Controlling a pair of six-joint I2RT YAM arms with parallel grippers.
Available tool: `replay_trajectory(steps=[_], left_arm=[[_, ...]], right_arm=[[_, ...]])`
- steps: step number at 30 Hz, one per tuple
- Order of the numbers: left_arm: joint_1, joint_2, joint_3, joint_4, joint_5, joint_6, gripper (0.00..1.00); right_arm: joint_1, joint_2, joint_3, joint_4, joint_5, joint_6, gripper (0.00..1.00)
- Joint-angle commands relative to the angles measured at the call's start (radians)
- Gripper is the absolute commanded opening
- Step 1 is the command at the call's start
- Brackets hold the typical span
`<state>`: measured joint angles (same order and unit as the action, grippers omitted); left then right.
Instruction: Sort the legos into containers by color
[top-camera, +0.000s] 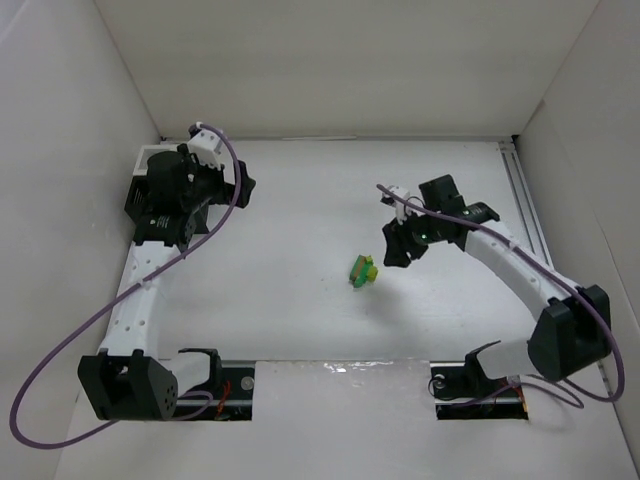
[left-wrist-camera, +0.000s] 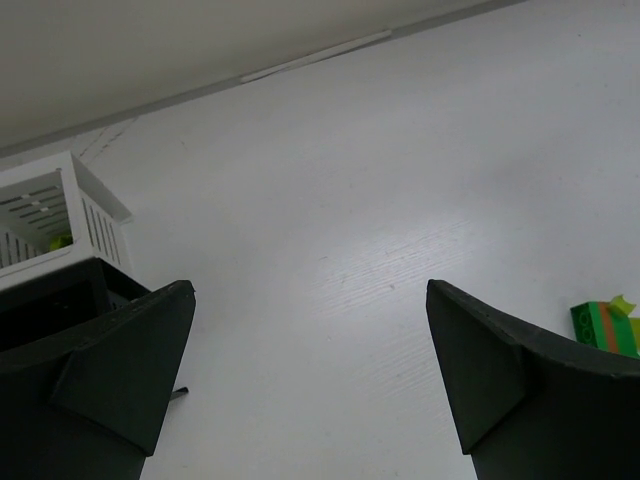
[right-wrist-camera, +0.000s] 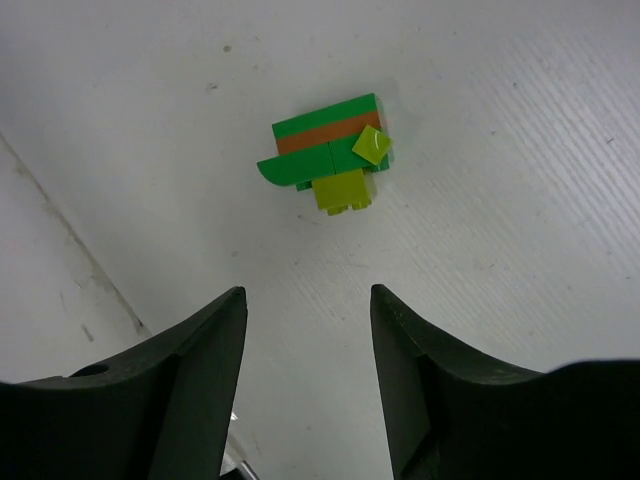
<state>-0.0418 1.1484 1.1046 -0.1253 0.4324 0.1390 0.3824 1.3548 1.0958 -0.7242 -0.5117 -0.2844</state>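
Note:
A small cluster of legos (top-camera: 363, 270) lies mid-table: green bricks with an orange stripe and yellow-green pieces joined together. It shows in the right wrist view (right-wrist-camera: 328, 160), and at the right edge of the left wrist view (left-wrist-camera: 605, 325). My right gripper (top-camera: 397, 250) is open and empty, just right of the cluster; its tips (right-wrist-camera: 305, 292) are short of it. My left gripper (top-camera: 200, 195) is open and empty (left-wrist-camera: 310, 290) at the far left, beside the white-rimmed slatted rack (left-wrist-camera: 90, 215). A yellow-green brick (left-wrist-camera: 58, 241) lies in one compartment. No purple lego is in view.
White walls enclose the table on the left, back and right. A metal rail (top-camera: 525, 200) runs along the right edge. A purple cable (top-camera: 60, 370) loops off the left arm. In the top view the rack is mostly hidden under the left arm.

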Motion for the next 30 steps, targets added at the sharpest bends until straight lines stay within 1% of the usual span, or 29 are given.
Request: replay_trajectory(steps=[1, 4, 5, 6, 7, 9, 12, 13, 20, 25, 30], left_arm=[[0.005, -0.048, -0.014, 0.041, -0.079, -0.002, 1.0], [0.005, -0.075, -0.025, 0.041, -0.159, -0.022, 1.0], [0.005, -0.075, -0.025, 0.041, -0.188, -0.053, 1.0], [0.005, -0.084, -0.025, 0.02, -0.237, -0.064, 1.0], [0.005, -0.084, -0.025, 0.01, -0.25, -0.064, 1.0], [0.017, -0.084, -0.025, 0.0, -0.25, -0.064, 1.0], [0.026, -0.084, -0.025, -0.011, -0.25, -0.075, 1.0], [0.026, -0.084, -0.025, -0.02, -0.241, -0.075, 1.0], [0.026, -0.093, -0.034, 0.004, -0.241, -0.075, 1.0], [0.036, -0.093, -0.043, 0.013, -0.241, -0.075, 1.0], [0.046, -0.102, -0.043, 0.013, -0.25, -0.065, 1.0]], right_arm=[[0.033, 0.09, 0.088, 0.045, 0.056, 0.071, 0.57], [0.044, 0.132, 0.119, 0.072, 0.067, 0.103, 0.57], [0.044, 0.141, 0.119, 0.072, 0.067, 0.117, 0.57], [0.053, 0.156, 0.128, 0.084, 0.067, 0.126, 0.57], [0.053, 0.165, 0.128, 0.085, 0.076, 0.126, 0.57], [0.064, 0.194, 0.139, 0.074, 0.076, 0.126, 0.57], [0.073, 0.195, 0.139, 0.083, 0.067, 0.149, 0.57], [0.073, 0.195, 0.139, 0.083, 0.067, 0.149, 0.59], [0.121, 0.244, 0.162, 0.092, 0.162, 0.149, 0.6], [0.13, 0.316, 0.211, 0.071, 0.242, 0.206, 0.6], [0.139, 0.348, 0.223, 0.071, 0.263, 0.229, 0.58]])
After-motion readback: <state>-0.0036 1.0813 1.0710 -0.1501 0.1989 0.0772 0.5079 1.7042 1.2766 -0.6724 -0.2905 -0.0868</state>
